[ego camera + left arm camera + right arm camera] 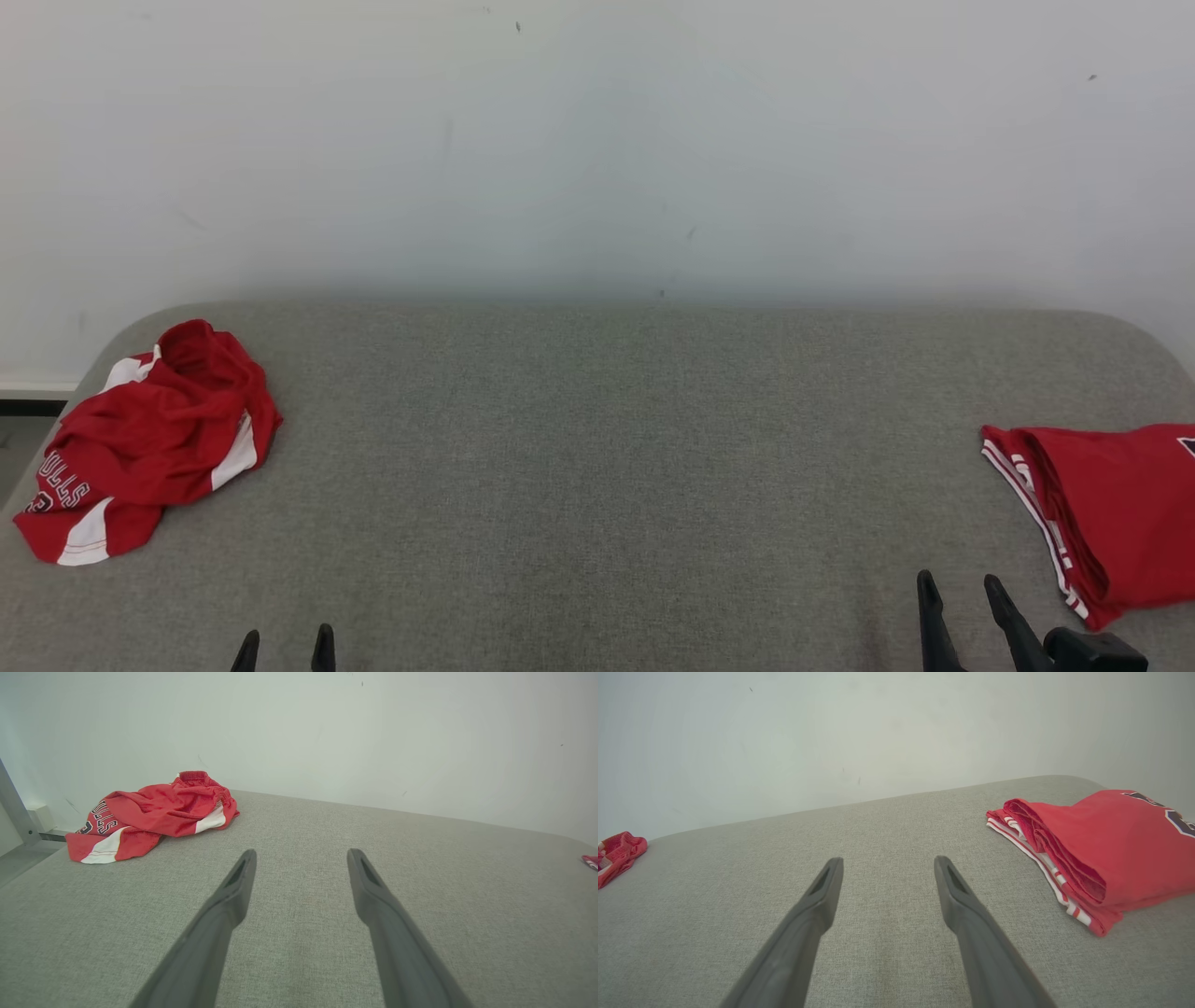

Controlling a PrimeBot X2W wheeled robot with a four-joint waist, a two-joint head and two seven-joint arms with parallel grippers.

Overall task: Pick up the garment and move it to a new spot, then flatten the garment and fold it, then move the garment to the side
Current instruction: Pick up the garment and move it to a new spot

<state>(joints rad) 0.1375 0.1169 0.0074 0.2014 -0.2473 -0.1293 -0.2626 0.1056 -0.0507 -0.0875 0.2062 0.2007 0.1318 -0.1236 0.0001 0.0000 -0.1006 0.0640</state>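
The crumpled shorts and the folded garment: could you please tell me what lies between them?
Nothing: the head view shows bare grey surface between the crumpled shorts and the folded garment.

The folded red jersey (1111,523) is cut off by the right edge of the head view, and its dark print (1187,446) is seen only in part. The lettering (63,481) on the crumpled red shorts (149,439) is partly hidden in folds. The left gripper (286,642) and the right gripper (959,586) are cropped at the bottom edge.

Bare lab-like workroom, grey fabric-covered table (597,448), plain scuffed white wall (597,140), metal frame post (14,807).
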